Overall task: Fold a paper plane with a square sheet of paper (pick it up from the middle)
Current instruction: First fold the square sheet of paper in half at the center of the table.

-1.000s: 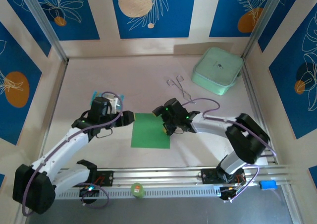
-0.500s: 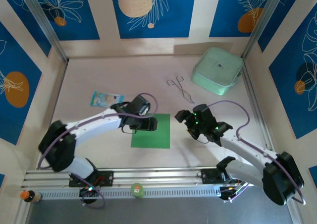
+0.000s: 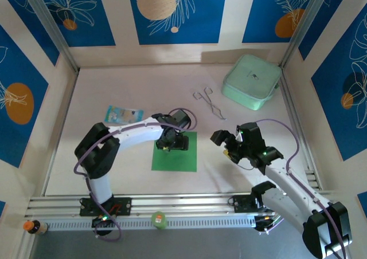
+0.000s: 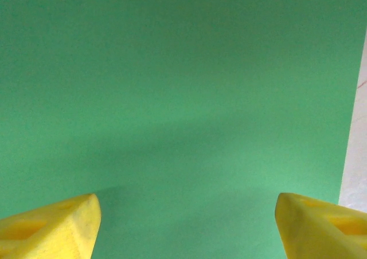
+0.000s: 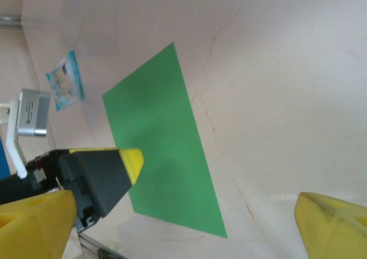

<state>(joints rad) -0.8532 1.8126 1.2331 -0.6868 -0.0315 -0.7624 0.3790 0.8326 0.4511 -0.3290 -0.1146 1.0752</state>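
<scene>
Sheet (image 3: 176, 156): bright green square, flat on the table (image 3: 114, 81), unfolded, no crease to be seen. You will find it near the middle of the table, toward the near edge.

Left gripper (image 3: 173, 141): your left arm reaches in from the left and holds it over the far half of the sheet. In the left wrist view the two yellow fingers (image 4: 54, 224) stand wide apart, with plain green paper between them and a strip of table at the right edge. They grip nothing. Whether the tips touch the paper, you cannot tell from these views.

Right gripper (image 3: 225, 141): it sits to the right of the sheet and well apart from it, above the table. Its jaws are spread wide and hold nothing. Its wrist view looks across the whole sheet toward the left gripper.

Other items, all away from the sheet:
- packet (image 3: 122, 114), light blue, far left of the sheet
- forceps (image 3: 208, 102), far right of the sheet
- mint box (image 3: 252, 81), far right corner
</scene>
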